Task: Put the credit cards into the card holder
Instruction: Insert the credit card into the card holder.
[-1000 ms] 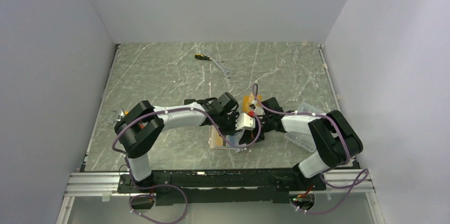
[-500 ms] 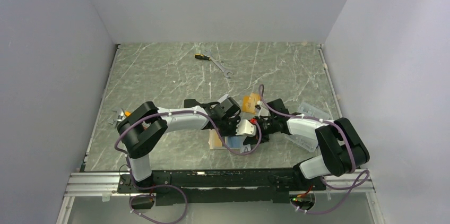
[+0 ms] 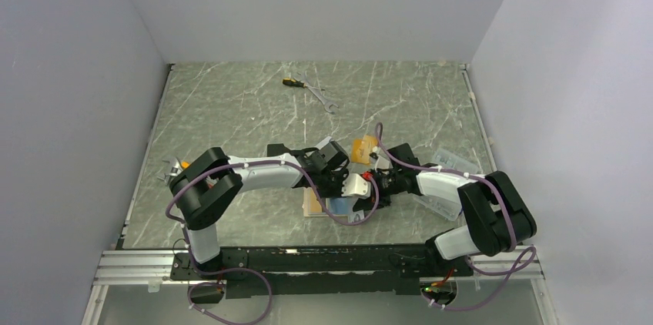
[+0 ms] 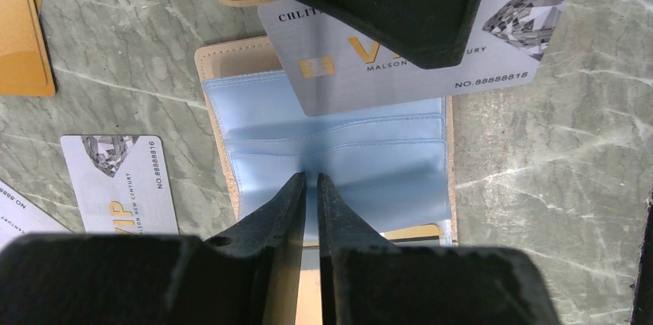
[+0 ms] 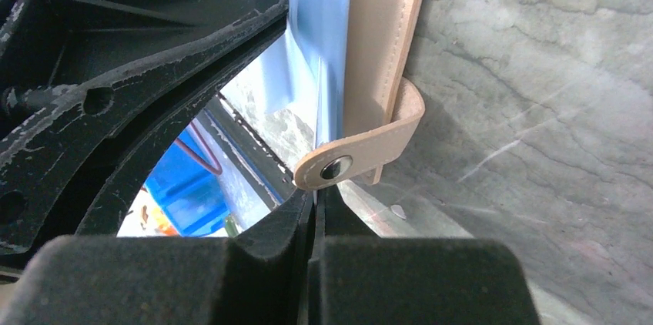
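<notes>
A silver card [image 4: 339,82] is being pinched by the right end effector [image 5: 316,200] and angled over the right edge of the open card holder [image 4: 331,163], which is lying mid-tabletop [image 4: 539,186]. The left end effector [image 4: 308,182] is being held against its blue inside, fingers nearly together; whether anything is being pinched cannot be told. Next, the card's edge needs aligning with a slot.

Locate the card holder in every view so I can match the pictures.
Top external: card holder just below centre, only a tan edge and a blue sliver showing.
Left wrist: card holder fills the centre, lying open, with a silver VIP card at its top edge.
Right wrist: card holder top centre, seen edge-on, its snap tab curling below.
Shared landmark: its blue pockets, visible in all three.
</notes>
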Action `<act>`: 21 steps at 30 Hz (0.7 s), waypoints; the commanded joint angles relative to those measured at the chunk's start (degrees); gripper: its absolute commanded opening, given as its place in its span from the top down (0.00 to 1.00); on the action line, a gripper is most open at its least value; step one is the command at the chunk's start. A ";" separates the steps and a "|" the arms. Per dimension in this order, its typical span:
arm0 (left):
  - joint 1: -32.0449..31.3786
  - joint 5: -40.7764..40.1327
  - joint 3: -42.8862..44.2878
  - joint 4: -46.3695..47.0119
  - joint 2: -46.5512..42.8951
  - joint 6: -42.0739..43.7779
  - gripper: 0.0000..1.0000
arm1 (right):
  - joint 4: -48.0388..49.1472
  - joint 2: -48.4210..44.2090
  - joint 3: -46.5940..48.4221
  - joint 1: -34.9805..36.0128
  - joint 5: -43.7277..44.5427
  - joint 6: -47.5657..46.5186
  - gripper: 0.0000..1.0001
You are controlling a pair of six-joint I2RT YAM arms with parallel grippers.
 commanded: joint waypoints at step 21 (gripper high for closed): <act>3.60 5.34 5.58 -11.55 -7.78 -1.31 0.70 | 6.64 4.20 1.08 1.86 -3.44 1.19 1.00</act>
